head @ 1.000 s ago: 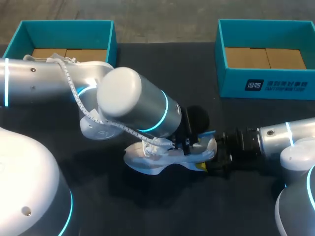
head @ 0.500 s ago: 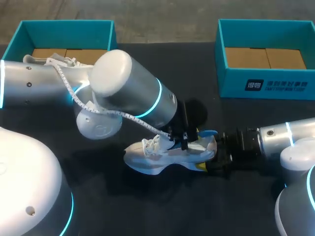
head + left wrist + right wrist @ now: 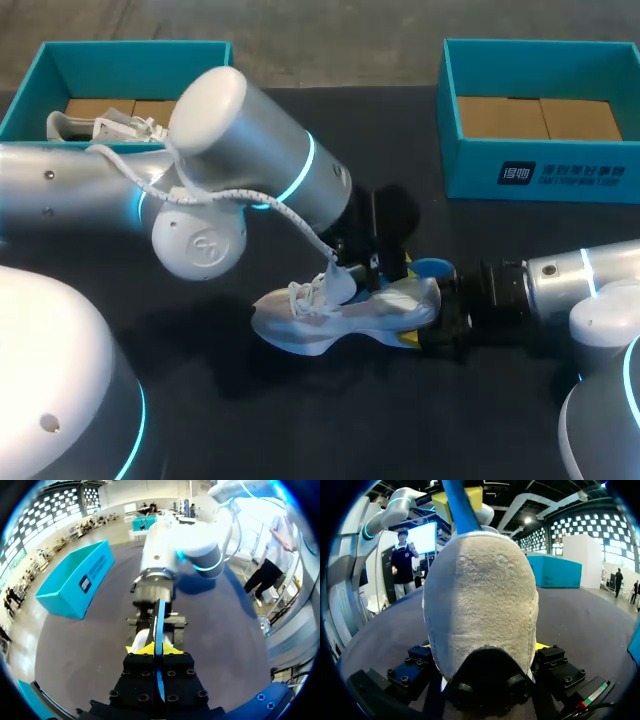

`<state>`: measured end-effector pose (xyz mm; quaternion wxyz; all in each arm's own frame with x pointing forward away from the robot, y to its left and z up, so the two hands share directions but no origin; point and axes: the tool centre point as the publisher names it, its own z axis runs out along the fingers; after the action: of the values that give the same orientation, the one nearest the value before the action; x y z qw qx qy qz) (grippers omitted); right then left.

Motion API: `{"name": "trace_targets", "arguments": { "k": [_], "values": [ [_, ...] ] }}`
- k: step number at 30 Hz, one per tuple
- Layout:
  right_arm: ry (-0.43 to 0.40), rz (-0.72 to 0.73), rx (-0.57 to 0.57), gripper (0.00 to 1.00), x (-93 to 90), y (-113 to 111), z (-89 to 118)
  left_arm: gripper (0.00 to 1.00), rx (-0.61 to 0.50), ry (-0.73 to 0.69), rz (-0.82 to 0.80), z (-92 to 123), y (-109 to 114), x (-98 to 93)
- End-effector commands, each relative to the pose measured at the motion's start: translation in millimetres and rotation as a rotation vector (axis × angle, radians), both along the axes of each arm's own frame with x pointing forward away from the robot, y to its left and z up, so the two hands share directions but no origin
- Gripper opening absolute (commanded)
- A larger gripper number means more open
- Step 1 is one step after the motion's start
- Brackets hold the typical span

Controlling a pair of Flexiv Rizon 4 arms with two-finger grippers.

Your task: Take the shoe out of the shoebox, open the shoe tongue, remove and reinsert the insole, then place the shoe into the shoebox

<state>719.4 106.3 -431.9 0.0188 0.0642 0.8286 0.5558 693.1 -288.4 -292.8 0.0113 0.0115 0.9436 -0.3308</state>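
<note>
A white shoe lies on its sole in the middle of the dark table, toe to the left. My right gripper holds its heel from both sides; in the right wrist view the grey heel fills the space between the fingers of my right gripper. My left gripper hangs over the shoe's opening, shut on the blue insole, which sticks up out of the heel end. In the left wrist view the insole stands edge-on between the yellow tips of my left gripper. From the right wrist, the insole rises above the heel.
A teal shoebox at the back left holds a second white shoe. Another teal shoebox stands at the back right with only its cardboard floor showing. My left arm's elbow looms over the table's middle left.
My left gripper has risen and drawn back, pulling the blue insole further out of the shoe. The shoe and my right gripper have stayed put.
</note>
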Motion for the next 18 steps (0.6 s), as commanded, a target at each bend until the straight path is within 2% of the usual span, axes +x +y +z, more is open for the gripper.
{"name": "trace_targets", "arguments": {
  "k": [1, 11, 18],
  "values": [
    [0.001, 0.000, -0.005, 0.00, -0.7, 2.0, -1.0, 0.00, -0.040, 0.039, -0.047, 12.3, 2.9, -8.2],
    [0.001, 0.000, -0.005, 0.00, -0.7, 2.0, -1.0, 0.00, -0.143, 0.062, -0.135, 62.6, -5.8, -34.9],
    [0.001, 0.000, -0.005, 0.00, -0.7, 2.0, -1.0, 0.00, -0.200, 0.152, -0.215, 101.4, -3.0, -39.1]
  ]
}}
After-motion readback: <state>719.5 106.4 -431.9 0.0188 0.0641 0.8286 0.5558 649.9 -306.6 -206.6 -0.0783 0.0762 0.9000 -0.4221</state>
